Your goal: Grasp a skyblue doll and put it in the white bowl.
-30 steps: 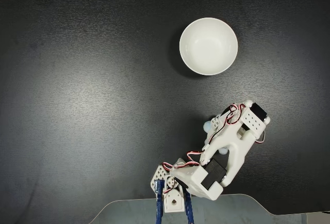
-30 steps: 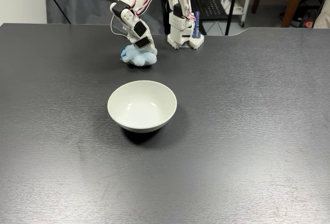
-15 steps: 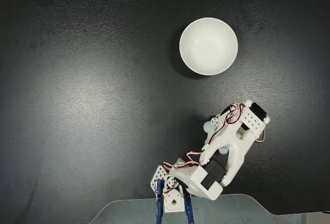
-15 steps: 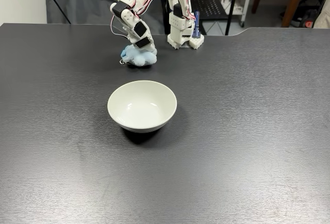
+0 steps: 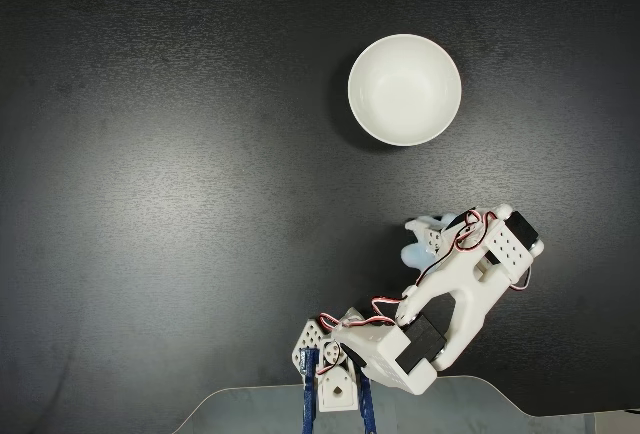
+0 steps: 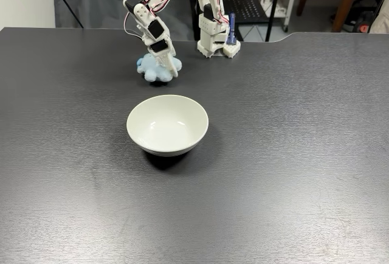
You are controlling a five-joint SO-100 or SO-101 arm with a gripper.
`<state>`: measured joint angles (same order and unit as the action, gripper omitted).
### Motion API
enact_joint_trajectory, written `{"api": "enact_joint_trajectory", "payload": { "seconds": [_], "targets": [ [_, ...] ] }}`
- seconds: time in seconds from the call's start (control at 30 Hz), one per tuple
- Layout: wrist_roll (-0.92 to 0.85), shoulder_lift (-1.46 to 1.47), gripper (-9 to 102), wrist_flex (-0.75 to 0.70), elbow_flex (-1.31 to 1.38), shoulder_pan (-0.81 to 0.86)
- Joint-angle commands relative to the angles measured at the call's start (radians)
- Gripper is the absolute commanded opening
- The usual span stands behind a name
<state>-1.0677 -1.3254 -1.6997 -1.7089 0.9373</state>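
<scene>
We find gripper open at skyblue doll, upper left of frame, near arm base. White bowl at frame ctr, empty. Grasp, transfer, drop left.

One fixed view: straight down over the bench. Another: low, opposite the arm. Shared: white bowl, arm.

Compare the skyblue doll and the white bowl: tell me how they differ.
The skyblue doll is fluffy, lumpy and light blue; the white bowl is smooth, round and glossy white. The doll is smaller than the bowl. The gripper is at the doll, while the bowl stands free and empty. Both sit over the same dark table.
</scene>
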Motion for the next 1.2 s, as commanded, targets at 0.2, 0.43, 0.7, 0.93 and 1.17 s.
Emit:
{"api": "enact_joint_trajectory", "payload": {
  "seconds": [0.2,0.43,0.7,0.93,1.17],
  "targets": [
    [-0.015,-0.057,47,0.005,0.163,0.009],
    [-0.017,-0.020,47,0.230,0.110,0.008],
    [-0.017,0.012,47,0.337,0.025,0.009],
    [-0.014,0.015,47,0.339,0.031,0.035],
    [-0.014,0.017,47,0.474,0.038,0.081]
  ]
}}
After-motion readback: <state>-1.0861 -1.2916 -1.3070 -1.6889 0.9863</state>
